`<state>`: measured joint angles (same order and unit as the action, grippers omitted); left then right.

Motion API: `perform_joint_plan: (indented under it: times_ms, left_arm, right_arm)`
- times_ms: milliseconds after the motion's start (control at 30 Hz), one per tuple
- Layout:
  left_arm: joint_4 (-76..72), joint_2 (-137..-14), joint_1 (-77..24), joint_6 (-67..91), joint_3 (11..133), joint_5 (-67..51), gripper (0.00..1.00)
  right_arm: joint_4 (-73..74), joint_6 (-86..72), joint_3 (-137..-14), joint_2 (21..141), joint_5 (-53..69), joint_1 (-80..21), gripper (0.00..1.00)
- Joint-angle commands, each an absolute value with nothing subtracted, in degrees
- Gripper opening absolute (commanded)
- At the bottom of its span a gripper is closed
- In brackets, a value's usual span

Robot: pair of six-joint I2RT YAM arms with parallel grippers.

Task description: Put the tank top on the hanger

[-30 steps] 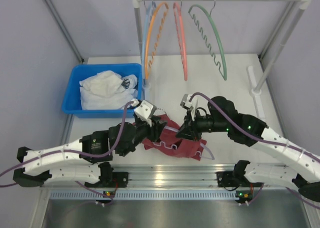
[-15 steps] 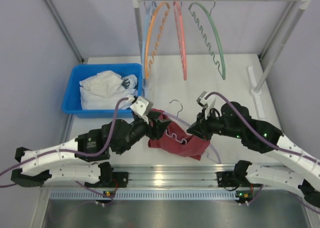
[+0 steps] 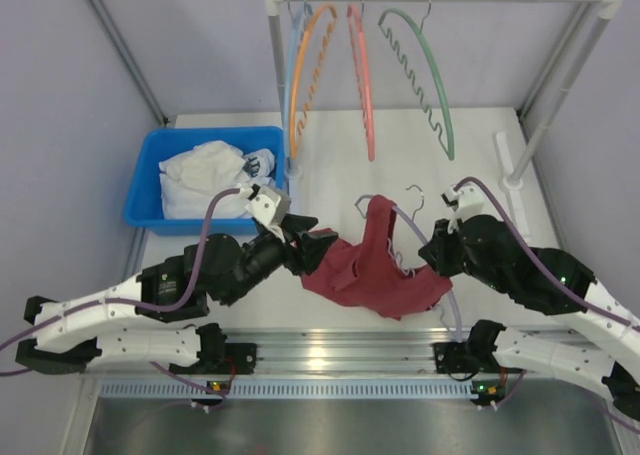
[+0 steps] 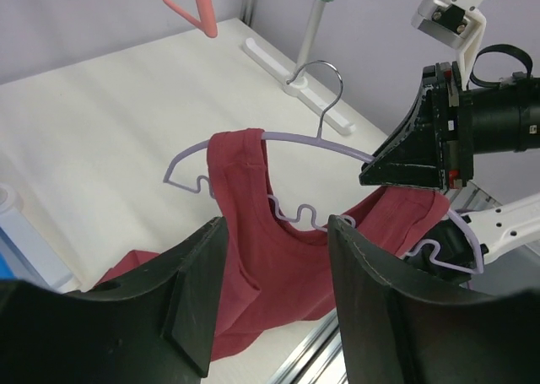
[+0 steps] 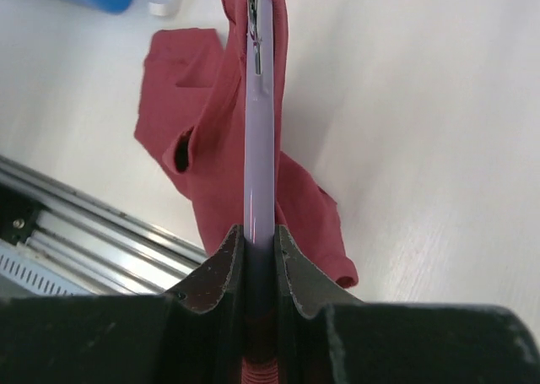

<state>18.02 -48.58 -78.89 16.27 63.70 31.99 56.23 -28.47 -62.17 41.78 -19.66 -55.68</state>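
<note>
Threading, done. Hanger (image 5: 259,122): one end pinched in right gripper (image 5: 259,236). Tank top (image 3: 375,270): one strap over each hanger arm, rest sagging below. Left gripper (image 4: 277,228): near hanger, fingers apart, empty. Next, probably: carry loaded hanger to rail

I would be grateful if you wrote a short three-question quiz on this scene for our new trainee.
1. True or false: the right claw is shut on the hanger.
2. Where is the tank top? A) in the blue bin; B) partly draped over the hanger; C) hung on the clothes rail.
3. Fill in: the left claw has its jaws ____.
Key: 1 true; 2 B; 3 open.
</note>
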Motion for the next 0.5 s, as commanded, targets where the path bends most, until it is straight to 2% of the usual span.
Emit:
perform_joint_plan:
  times_ms: [0, 133, 300, 400, 433, 467]
  left_arm:
    - [17.2, -47.7, -79.0, 14.7, 67.1, 31.1, 0.56]
    - [18.5, -48.1, -78.9, 13.7, 68.6, 30.2, 0.56]
    - [18.9, -47.7, -79.0, 12.3, 69.2, 29.3, 0.56]
    - [18.9, -47.4, -78.9, 11.9, 69.1, 29.0, 0.56]
    - [19.2, -47.3, -79.0, 11.9, 69.1, 28.7, 0.56]
    - [19.3, -47.4, -79.0, 12.0, 69.1, 28.6, 0.56]
  right_arm:
    - [61.0, -35.0, -67.1, 41.2, -30.0, -54.5, 0.0]
    - [62.6, -36.6, -68.1, 41.6, -31.1, -51.2, 0.0]
    - [60.9, -33.9, -69.0, 44.9, -26.6, -44.7, 0.0]
    - [59.6, -29.3, -70.7, 46.3, -23.0, -36.7, 0.0]
    - [58.9, -27.7, -71.1, 46.8, -20.9, -30.6, 0.0]
    - [57.3, -26.2, -71.4, 47.5, -15.3, -27.2, 0.0]
